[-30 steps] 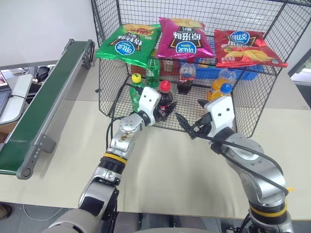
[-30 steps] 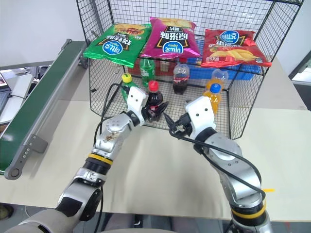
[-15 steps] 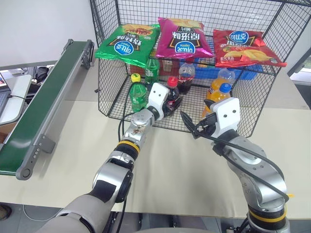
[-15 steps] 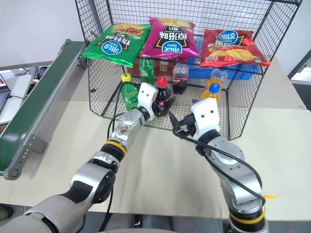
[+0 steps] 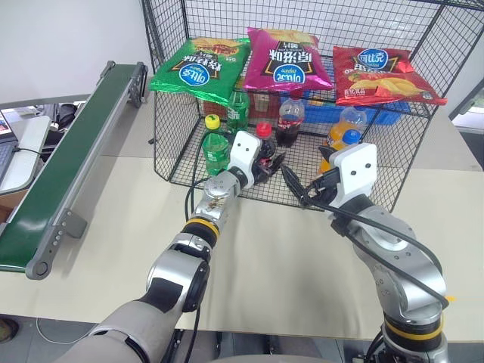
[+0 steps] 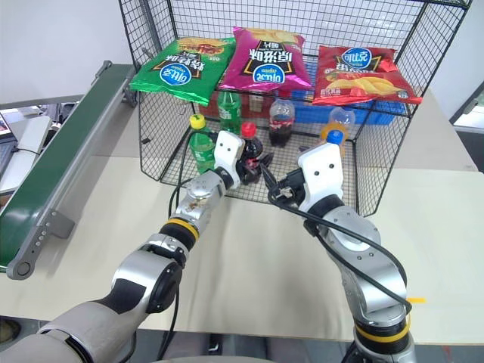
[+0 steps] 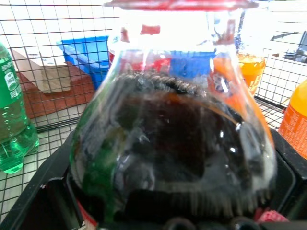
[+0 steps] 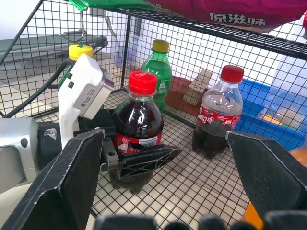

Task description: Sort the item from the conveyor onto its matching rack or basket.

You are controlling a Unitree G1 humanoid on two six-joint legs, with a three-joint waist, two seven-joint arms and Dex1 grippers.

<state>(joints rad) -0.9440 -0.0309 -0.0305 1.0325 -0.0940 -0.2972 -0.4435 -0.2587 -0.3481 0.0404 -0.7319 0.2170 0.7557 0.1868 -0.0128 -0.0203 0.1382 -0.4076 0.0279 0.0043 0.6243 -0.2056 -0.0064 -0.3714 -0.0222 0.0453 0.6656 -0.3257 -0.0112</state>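
Cola bottle (image 8: 139,129) stands upright on the mesh floor of the black wire cage (image 5: 423,91), between the fingers of my left pincer (image 5: 266,162). The left pincer's fingers are spread: one dark finger (image 8: 144,160) lies along the bottle's lower side, and I cannot tell whether it touches. My right pincer (image 5: 296,184) hangs just outside the cage's open front edge, beside the left one, its fingers wide apart and empty.

Room to move: bare mesh floor lies between my left pincer and the second cola bottle (image 8: 218,120) behind it. The upper shelf sits close above the bottle caps. The conveyor (image 5: 68,159) is well apart, off to the outer side of my left arm, its belt bare.

Count: two cola bottles, two green bottles (image 5: 215,147), two orange bottles (image 5: 340,144), three crisp bags on the upper shelf (image 5: 283,64), one blue crate (image 7: 88,50) behind the cage.

Change from a second ago: the left pincer then clamped the bottle near the cage front; now the bottle is further inside and the fingers have parted.
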